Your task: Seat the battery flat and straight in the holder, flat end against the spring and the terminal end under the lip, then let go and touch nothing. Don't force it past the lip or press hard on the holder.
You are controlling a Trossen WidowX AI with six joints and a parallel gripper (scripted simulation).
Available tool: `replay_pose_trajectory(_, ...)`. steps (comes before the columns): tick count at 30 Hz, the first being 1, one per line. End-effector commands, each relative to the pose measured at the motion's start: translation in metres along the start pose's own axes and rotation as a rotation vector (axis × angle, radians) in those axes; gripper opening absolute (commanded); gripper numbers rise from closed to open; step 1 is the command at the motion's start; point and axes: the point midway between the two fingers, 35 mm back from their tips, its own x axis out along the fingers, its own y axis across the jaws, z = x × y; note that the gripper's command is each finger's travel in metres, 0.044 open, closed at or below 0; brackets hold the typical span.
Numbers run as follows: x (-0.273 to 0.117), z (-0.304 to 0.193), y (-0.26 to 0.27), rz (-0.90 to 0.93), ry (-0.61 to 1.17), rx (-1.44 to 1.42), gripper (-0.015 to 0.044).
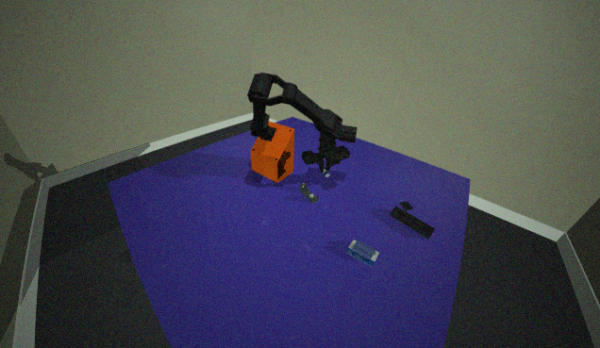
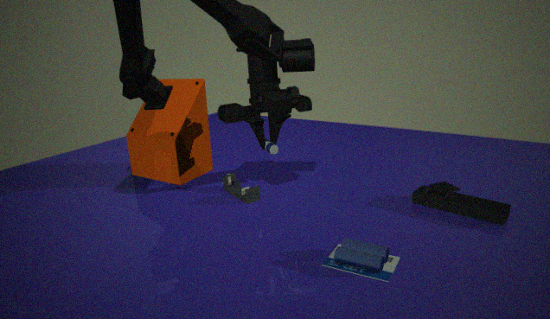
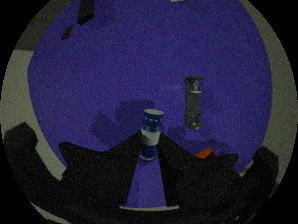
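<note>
The small blue and white battery (image 1: 326, 174) (image 2: 271, 148) (image 3: 151, 134) is held above the blue mat, lying roughly level. My gripper (image 1: 325, 171) (image 2: 269, 145) (image 3: 149, 135) is shut on it, one finger on each side, and points down. The grey holder (image 1: 308, 193) (image 2: 240, 190) (image 3: 192, 104) stands open and empty on the mat, with raised ends and metal contacts. It lies apart from the battery, nearer the exterior camera, and ahead and to the right of the fingers in the wrist view. Which end has the spring is too small to tell.
The orange block (image 1: 273, 154) (image 2: 169, 136) (image 3: 205, 153) is the arm's mount. A black bar (image 1: 412, 222) (image 2: 467, 204) (image 3: 86, 11) lies to the right in the top and exterior views, with a small dark piece beside it. A blue and white pack (image 1: 362, 253) (image 2: 362, 256) lies nearer the top and exterior views.
</note>
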Motion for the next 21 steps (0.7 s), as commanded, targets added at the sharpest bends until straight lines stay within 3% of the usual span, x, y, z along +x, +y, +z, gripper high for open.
replay_pose_trajectory(1, -0.003, 0.012, -0.022, -0.001, 0.002, -0.051, 0.0062)
replay_pose_trajectory(11, -0.01, 0.038, -0.078, 0.0, -0.01, -0.204, 0.0062)
replay_pose_trajectory(21, 0.004, 0.038, -0.082, -0.008, 0.076, -0.214, 0.0062)
